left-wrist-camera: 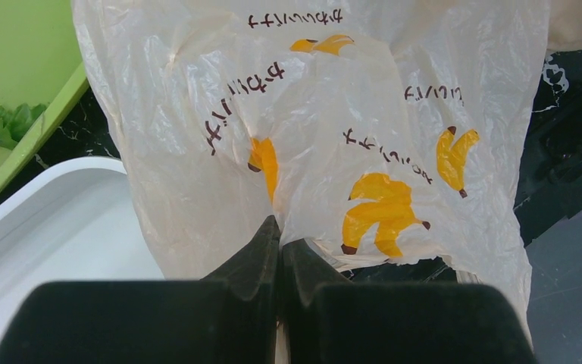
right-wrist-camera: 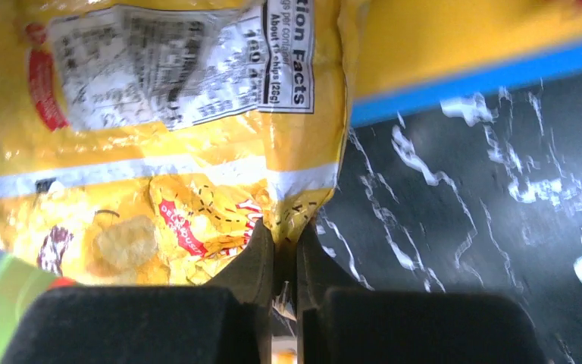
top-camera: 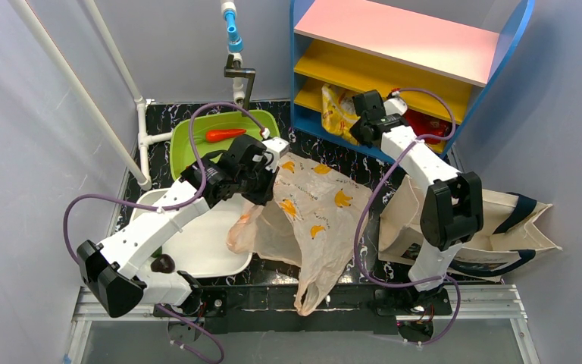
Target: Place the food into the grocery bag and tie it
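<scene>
1. Left gripper (left-wrist-camera: 279, 231) was clenched on a fold of the grocery bag (left-wrist-camera: 326, 136); the bag spread out ahead of its fingers, beside the white tub (left-wrist-camera: 61, 220).
2. Right gripper (right-wrist-camera: 284, 231) pinched a corner of the yellow chip packet (right-wrist-camera: 159, 152), directly ahead of it at the shelf (right-wrist-camera: 462, 83) edge.
3. Carrot (top-camera: 225, 134) lay in the green tray (top-camera: 265, 121) beyond the left gripper.
</scene>
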Motion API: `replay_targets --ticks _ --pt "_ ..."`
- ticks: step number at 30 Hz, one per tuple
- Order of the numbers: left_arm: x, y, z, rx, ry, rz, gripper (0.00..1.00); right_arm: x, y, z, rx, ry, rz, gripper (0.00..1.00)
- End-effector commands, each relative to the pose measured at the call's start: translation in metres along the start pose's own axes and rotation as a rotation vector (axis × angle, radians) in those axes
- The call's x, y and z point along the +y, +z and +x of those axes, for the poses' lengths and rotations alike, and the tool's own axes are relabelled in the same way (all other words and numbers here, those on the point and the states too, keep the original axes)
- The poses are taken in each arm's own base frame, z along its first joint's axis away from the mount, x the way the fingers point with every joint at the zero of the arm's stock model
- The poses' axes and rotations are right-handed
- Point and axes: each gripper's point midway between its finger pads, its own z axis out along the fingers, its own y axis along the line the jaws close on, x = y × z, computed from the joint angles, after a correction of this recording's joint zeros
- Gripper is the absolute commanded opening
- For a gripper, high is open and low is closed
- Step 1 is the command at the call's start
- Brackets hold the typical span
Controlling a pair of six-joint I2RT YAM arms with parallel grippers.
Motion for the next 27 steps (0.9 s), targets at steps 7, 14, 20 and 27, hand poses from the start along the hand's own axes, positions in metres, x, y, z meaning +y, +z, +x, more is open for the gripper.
replay_targets --ticks 7,14,20,27 --pt "-0.009 -0.016 -0.026 -0.005 -0.091 0.021 0.00 -0.042 -0.061 0.072 0.348 -0.035 -0.054 0.01" --pt "-0.028 -0.013 -0.041 0.028 -0.211 0.088 0.00 -0.030 -0.118 0.040 0.283 -0.050 -0.245 0.01" --pt "-0.030 -0.008 -0.051 0.065 -0.309 0.060 0.00 -0.017 -0.173 0.009 0.208 -0.003 -0.423 0.01" --pt "-0.034 0.001 -0.073 0.105 -0.446 0.041 0.00 -0.004 -0.240 -0.003 0.245 0.007 -0.640 0.01"
